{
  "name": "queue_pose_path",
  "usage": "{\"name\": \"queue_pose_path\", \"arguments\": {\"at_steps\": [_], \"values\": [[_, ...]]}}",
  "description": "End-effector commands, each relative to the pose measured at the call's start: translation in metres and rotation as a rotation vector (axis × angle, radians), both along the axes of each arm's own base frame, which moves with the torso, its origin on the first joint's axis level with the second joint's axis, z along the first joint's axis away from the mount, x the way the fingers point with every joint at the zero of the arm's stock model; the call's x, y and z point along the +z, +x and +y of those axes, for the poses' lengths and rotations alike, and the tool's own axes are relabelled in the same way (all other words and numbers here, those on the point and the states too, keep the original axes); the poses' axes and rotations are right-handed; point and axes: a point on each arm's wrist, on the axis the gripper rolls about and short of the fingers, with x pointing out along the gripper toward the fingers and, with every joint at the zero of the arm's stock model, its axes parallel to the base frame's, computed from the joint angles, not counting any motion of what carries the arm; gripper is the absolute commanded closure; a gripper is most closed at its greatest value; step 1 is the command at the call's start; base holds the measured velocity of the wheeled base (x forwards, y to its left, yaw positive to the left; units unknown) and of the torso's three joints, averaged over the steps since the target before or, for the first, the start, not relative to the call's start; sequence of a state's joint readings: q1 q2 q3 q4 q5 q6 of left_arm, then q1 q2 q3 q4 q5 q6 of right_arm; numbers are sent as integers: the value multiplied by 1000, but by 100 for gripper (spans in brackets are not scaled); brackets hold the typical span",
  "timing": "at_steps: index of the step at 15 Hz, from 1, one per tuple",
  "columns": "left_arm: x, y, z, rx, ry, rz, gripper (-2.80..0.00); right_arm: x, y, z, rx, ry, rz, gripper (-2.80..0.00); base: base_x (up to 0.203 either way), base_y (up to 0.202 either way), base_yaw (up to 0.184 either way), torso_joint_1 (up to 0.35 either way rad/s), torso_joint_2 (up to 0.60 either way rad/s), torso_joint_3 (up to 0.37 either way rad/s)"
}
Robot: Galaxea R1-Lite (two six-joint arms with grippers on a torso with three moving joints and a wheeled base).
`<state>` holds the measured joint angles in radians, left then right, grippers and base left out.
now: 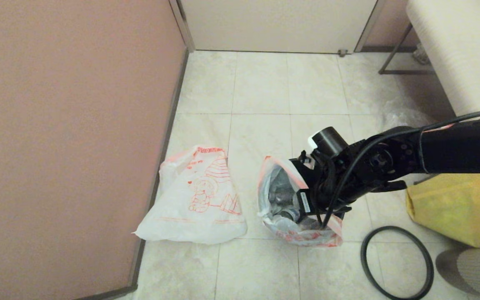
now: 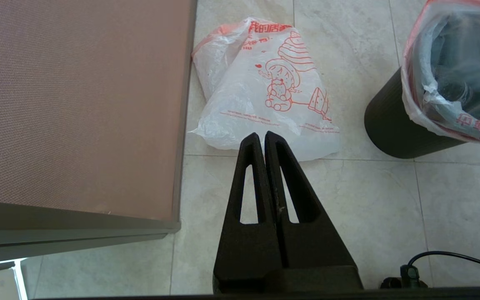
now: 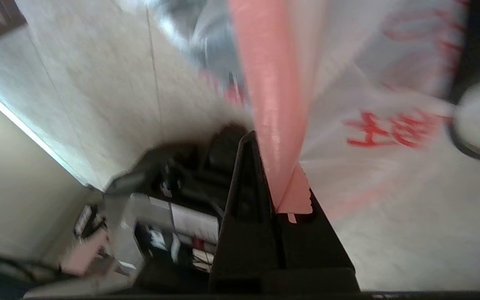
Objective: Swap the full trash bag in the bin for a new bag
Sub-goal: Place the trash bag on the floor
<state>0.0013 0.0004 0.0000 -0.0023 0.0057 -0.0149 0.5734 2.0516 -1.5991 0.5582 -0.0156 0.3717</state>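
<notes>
Right pincer (image 3: 274, 183): I pinched the full trash bag (image 1: 281, 200) by its red rim band, directly above the bin (image 2: 394, 129).
Left pincer (image 2: 263, 139): pressed together, parked.

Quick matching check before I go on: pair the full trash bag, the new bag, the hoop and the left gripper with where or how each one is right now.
Things:
1. full trash bag
2. new bag
3. hoop
4. left gripper

States:
A. lying loose on the floor tiles, off the bin
B. shut and holding nothing
C. its red-orange mouth band pinched by the right gripper
D. limp and flat on the floor beside the wall

Pairs: 1-C, 2-D, 3-A, 4-B
</notes>
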Motion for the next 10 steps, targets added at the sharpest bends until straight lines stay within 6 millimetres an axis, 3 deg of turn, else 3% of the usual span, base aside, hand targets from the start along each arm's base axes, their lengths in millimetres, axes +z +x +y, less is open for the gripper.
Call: {"name": "queue_pose_path", "arguments": {"at_steps": [1, 7, 10], "values": [[0, 0, 0, 1, 0, 0, 0, 37, -24, -8, 3, 17, -60, 0, 0, 0, 0, 0, 0, 0], [0, 0, 0, 1, 0, -1, 0, 104, -82, -34, 10, 59, -176, 0, 0, 0, 0, 0, 0, 0], [0, 0, 0, 1, 0, 0, 0, 159, -113, -66, -35, 156, -349, 0, 0, 0, 0, 0, 0, 0]]}}
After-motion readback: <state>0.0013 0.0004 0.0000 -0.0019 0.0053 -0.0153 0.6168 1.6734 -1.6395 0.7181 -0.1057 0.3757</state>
